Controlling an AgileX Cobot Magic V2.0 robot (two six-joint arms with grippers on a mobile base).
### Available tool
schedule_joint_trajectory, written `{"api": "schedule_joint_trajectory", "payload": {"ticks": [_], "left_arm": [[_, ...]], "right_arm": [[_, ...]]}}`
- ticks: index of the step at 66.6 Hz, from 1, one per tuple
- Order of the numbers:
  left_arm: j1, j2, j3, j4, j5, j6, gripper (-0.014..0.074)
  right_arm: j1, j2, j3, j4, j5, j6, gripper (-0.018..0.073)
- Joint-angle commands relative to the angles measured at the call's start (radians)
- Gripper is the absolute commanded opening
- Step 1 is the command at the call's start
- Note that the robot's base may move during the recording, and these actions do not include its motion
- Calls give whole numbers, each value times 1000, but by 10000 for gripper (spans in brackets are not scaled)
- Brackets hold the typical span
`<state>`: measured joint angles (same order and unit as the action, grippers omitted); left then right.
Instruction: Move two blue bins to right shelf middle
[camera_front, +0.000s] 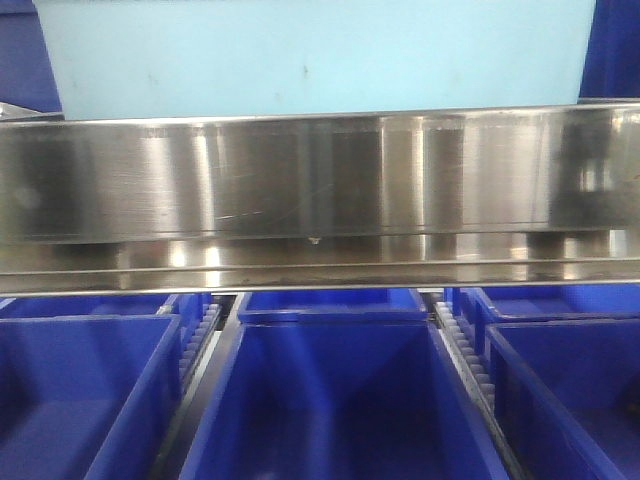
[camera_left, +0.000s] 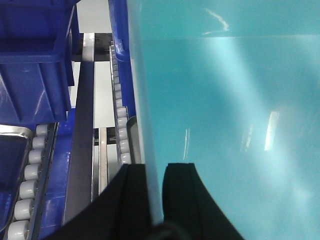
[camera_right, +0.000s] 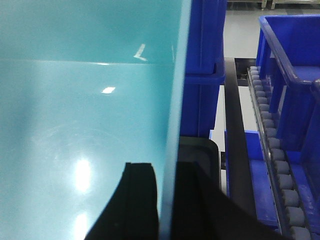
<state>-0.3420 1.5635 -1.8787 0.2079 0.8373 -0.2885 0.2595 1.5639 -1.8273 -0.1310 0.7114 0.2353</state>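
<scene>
A light blue bin (camera_front: 310, 50) hangs just above and behind the wide shiny steel front rail (camera_front: 320, 180) of the right shelf middle. In the left wrist view my left gripper (camera_left: 156, 167) is shut on the bin's left wall, one black finger outside and one inside the bin (camera_left: 225, 100). My right gripper (camera_right: 164, 164) is shut on the bin's right wall in the same way, with the teal inside of the bin (camera_right: 80, 100) to its left. Neither gripper shows in the front view.
Below the rail, dark blue bins (camera_front: 330, 400) (camera_front: 70, 400) (camera_front: 570, 380) sit in lanes split by roller tracks (camera_front: 455, 340). More dark blue bins (camera_left: 35, 60) (camera_right: 295, 60) and rollers (camera_left: 30, 175) (camera_right: 275, 150) flank the held bin closely on both sides.
</scene>
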Motion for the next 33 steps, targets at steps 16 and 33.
{"api": "schedule_joint_trajectory", "payload": {"ticks": [16,33], "left_arm": [[-2,-12,-11,-18,-40,8,-111],[-2,-12,-11,-20,-43,8,-111]], "right_arm": [[3,-13,-14,12,-70,-13,-162],[3,-13,-14,12,-72,-13,-162]]}}
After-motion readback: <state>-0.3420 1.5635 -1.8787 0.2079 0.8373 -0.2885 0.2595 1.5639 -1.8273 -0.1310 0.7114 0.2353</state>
